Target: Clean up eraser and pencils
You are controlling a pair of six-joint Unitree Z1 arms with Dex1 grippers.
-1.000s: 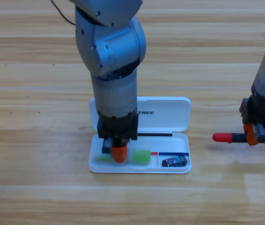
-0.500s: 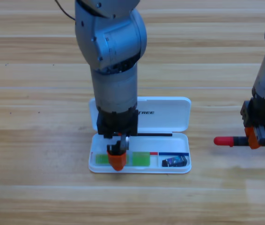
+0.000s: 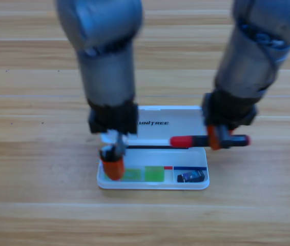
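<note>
The white case (image 3: 171,117) lies open at the table's middle. In its tray lies the green highlighter (image 3: 153,174), one of the pencils, with its left end under my left gripper (image 3: 112,166), which points down at the tray's left end. The eraser (image 3: 191,177), a small dark block, rests in the tray's right compartment. My right gripper (image 3: 214,138) is shut on the other pencil, the red-capped marker (image 3: 185,141). It holds the marker level above the case's right half, red cap pointing left.
Bare wooden table surrounds the case on all sides. Both arms stand tall over the case, the left arm hiding the lid's left part and the right arm its right corner.
The right arm has swung left with the marker, from the table's right edge to over the case. The left gripper has shifted left along the tray and off the highlighter's middle.
</note>
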